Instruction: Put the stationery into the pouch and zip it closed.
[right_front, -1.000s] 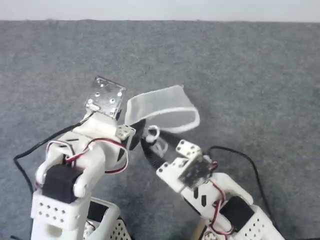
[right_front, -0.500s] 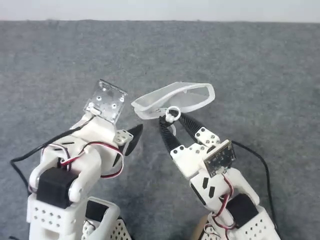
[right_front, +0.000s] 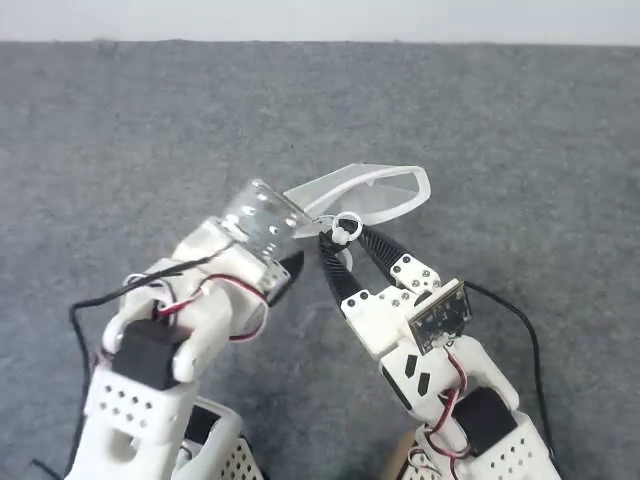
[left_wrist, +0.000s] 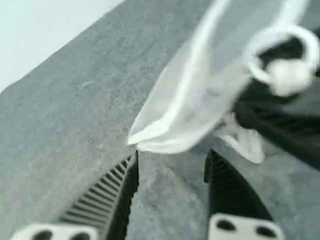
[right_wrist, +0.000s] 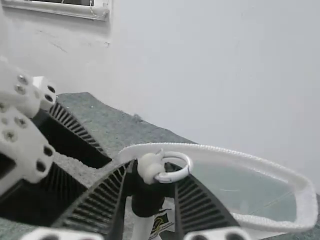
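While the right gripper (right_front: 345, 240) pinched the translucent pouch (right_front: 375, 195) at its rim beside the zip ring (right_front: 346, 228), it held the pouch just above centre in the high view, over the grey table (right_front: 500, 120). The left gripper (left_wrist: 172, 156) stood partly open and empty, with the pouch's near corner just ahead of its tips. Judged step: moving the left gripper in to grasp the pouch corner. The left needs to clamp that corner as an anchor before the ring is drawn along. Contents could not be made out.
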